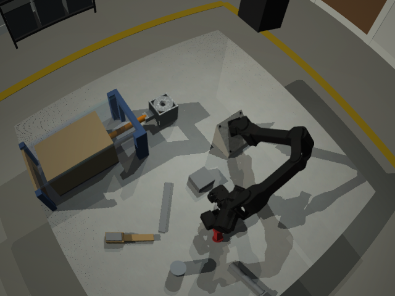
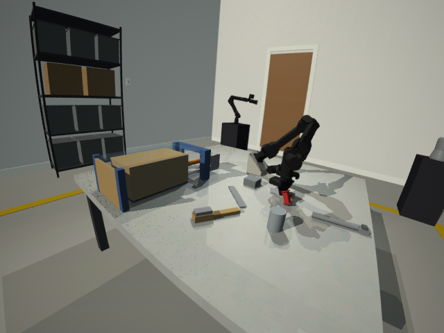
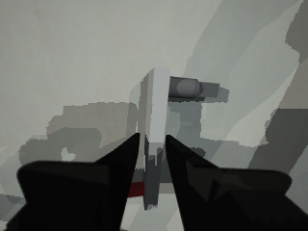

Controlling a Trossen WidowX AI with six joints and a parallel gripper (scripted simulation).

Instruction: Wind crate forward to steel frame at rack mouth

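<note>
Top view: the crate [image 1: 74, 143] [image 2: 157, 179] sat flat in the guard cubby, its front short of the blue steel frame [image 1: 144, 146] [image 2: 205, 164], with the orange strap [image 1: 127, 126] [image 2: 194, 162] running through the frame to the winch [image 1: 167, 118] [image 2: 215, 162]. The socket on top of the winch [image 1: 162, 103] was unoccupied. The step in hand, as I judged it, was pickup of the winch handle [image 1: 217, 236] [image 2: 286, 198] [image 3: 161, 106], which lay on the bench beneath my gripper [image 1: 220, 228] [image 2: 282, 190] [image 3: 153, 138]. Winding had yet to be performed.

Jaw condition: partly open, with a narrow gap. One fingertip stood on each side of the handle's flat grey bar. The wrist view showed a slight clearance on one side; on the other the tip was at or very near the bar, and I could not tell whether it touched. No firm grip was established. The red knob lay lower in that view, partly hidden by a finger.

Next move: close squarely on the bar, confirm the hold, then lift straight up. Caution: an off-centre squeeze could twist the handle and leave the square key misaligned for insertion
</note>
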